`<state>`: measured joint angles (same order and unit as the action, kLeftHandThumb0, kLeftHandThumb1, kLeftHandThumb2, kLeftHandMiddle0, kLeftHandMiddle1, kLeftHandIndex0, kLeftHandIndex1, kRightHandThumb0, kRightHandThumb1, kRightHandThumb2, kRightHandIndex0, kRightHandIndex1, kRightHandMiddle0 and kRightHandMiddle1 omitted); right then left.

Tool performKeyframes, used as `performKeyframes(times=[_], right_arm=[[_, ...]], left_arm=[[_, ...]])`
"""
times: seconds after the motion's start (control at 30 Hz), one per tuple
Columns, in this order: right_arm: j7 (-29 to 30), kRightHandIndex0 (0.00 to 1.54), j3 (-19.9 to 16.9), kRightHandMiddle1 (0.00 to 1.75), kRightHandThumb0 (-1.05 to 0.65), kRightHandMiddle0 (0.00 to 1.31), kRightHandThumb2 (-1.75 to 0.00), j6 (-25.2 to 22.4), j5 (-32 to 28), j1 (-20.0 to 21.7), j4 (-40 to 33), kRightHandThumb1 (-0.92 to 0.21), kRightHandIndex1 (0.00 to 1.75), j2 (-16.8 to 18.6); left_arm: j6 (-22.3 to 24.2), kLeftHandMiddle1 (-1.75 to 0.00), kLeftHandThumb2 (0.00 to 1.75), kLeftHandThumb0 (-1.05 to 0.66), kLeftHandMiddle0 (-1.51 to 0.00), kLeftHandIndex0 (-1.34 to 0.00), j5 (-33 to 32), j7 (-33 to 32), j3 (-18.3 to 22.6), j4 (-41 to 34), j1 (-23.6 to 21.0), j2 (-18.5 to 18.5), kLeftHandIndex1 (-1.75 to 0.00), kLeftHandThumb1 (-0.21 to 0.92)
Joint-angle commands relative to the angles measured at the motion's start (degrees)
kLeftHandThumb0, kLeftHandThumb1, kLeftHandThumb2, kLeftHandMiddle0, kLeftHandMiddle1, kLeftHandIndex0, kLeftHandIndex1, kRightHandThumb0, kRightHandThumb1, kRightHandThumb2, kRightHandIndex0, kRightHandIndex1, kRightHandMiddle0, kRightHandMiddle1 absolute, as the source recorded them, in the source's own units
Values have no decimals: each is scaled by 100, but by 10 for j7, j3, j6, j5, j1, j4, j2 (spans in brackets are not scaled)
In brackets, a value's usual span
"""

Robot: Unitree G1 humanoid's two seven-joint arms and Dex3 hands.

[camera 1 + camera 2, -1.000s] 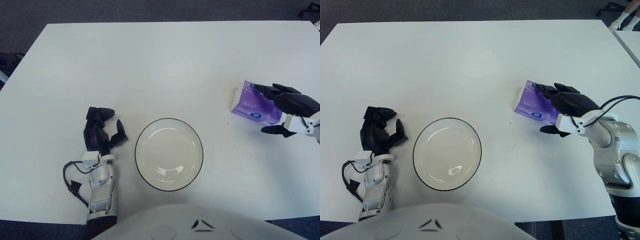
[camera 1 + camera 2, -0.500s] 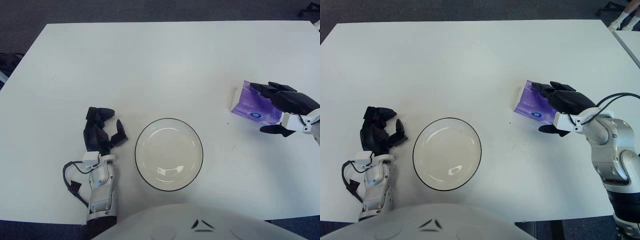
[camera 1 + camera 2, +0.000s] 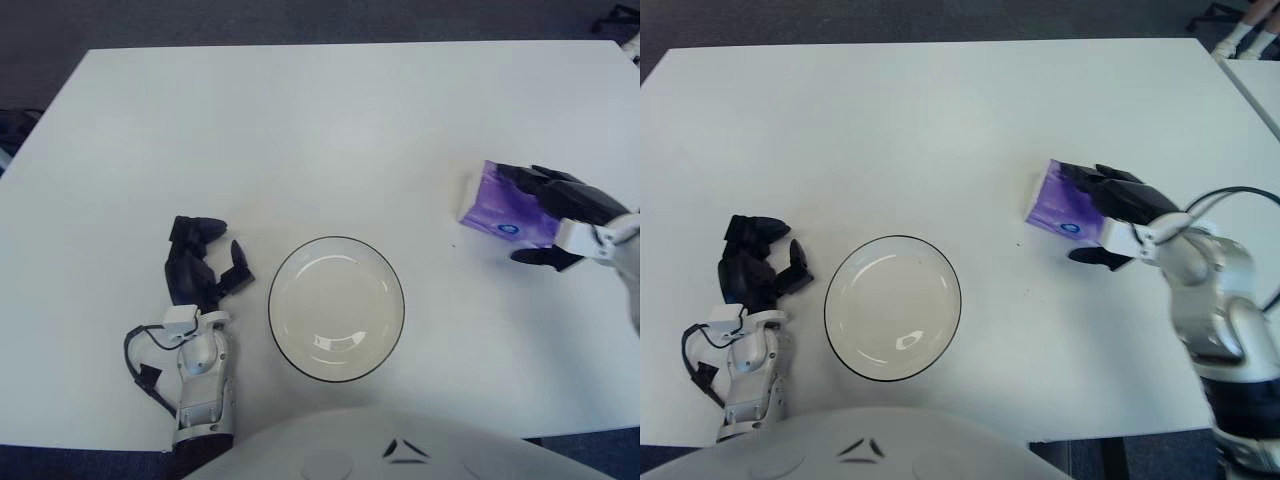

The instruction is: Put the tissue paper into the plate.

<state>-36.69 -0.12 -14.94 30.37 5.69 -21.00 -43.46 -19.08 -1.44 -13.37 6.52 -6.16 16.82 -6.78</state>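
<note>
Your right hand [image 3: 1118, 222] is open around the purple tissue pack [image 3: 1060, 205] on the table, well right of the empty plate [image 3: 892, 306] it must reach, while your left hand [image 3: 752, 268] shows loosely curled left of the plate.

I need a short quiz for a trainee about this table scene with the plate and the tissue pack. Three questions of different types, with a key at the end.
1. True or false: the tissue pack already lies in the plate.
2. Which hand is at the purple pack? A) left hand B) right hand
3. Fill in: the left hand shows to the ____ of the plate.

Key
1. False: the pack is on the white table, off to the plate's right, and the plate holds nothing.
2. B: its fingers lie over the pack, thumb below.
3. left
</note>
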Motion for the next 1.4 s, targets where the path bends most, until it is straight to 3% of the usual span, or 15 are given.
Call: performKeyframes(times=[0.0,0.33,0.7,1.37], right_arm=[[-7,0,49,0,-100,0,-62,7,15,55,41,-54,0,8],[66,0,76,0,-105,0,-46,108,20,71,158,-69,0,2],[158,0,112,0,-105,0,-41,177,35,107,288,-70,0,35],[180,0,140,0,-102,0,-40,182,43,130,338,-65,0,53]], left_arm=[[12,-168,137,-1,-67,-43,0,-3,1,18,19,-13,-175,26],[13,-168,137,-1,-67,-43,-6,1,2,17,19,-10,-175,27],[18,-170,137,-1,-65,-42,-2,0,4,12,21,-10,-175,28],[10,-166,138,-1,-67,-45,2,-1,6,13,25,-10,-175,26]])
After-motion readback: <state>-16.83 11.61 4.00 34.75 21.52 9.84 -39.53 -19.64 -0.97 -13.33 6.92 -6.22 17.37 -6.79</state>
